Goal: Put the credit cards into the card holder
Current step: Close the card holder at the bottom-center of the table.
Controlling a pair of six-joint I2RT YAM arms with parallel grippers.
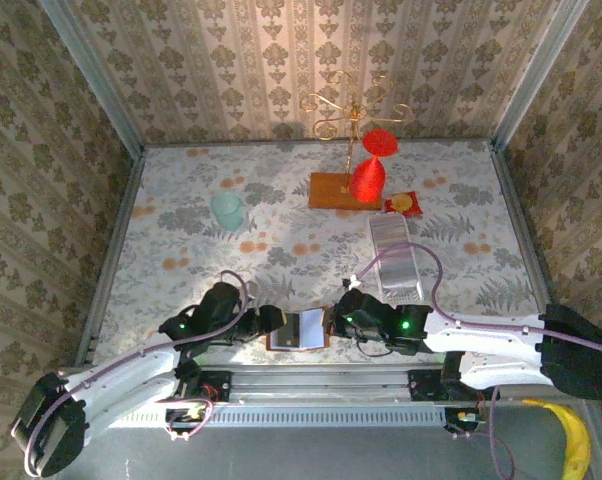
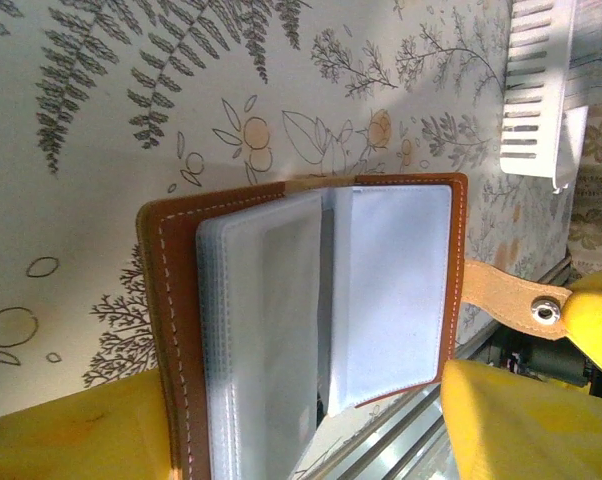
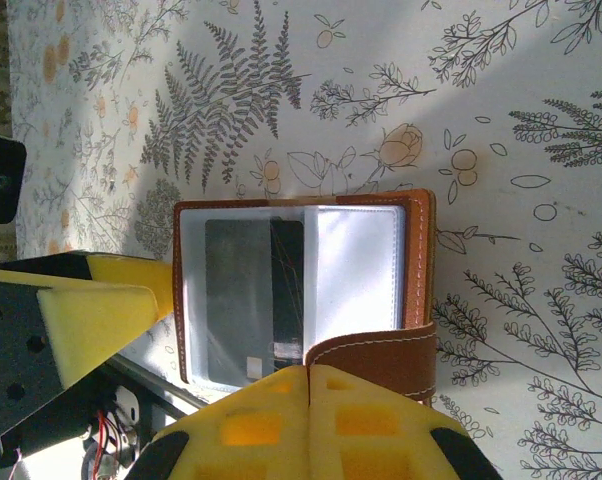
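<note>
The orange-brown card holder [image 1: 299,329] lies open on the table near the front edge, between both grippers. Its clear grey pockets [image 2: 381,280] face up. A dark card [image 3: 239,300] sits inside the left pocket. My right gripper [image 3: 309,385] is shut, with the holder's brown strap [image 3: 376,358] running into the seam between its fingers. My left gripper [image 2: 301,435] is open, its yellow fingers [image 2: 526,420] standing either side of the holder. A white slatted tray stands further back on the right.
The long white tray [image 1: 385,228] lies behind the right gripper. A red-and-yellow packet [image 1: 405,204], a wooden stand base [image 1: 333,190] with red pieces and a teal cup [image 1: 227,208] are at the back. A metal rail [image 1: 311,385] runs along the near edge.
</note>
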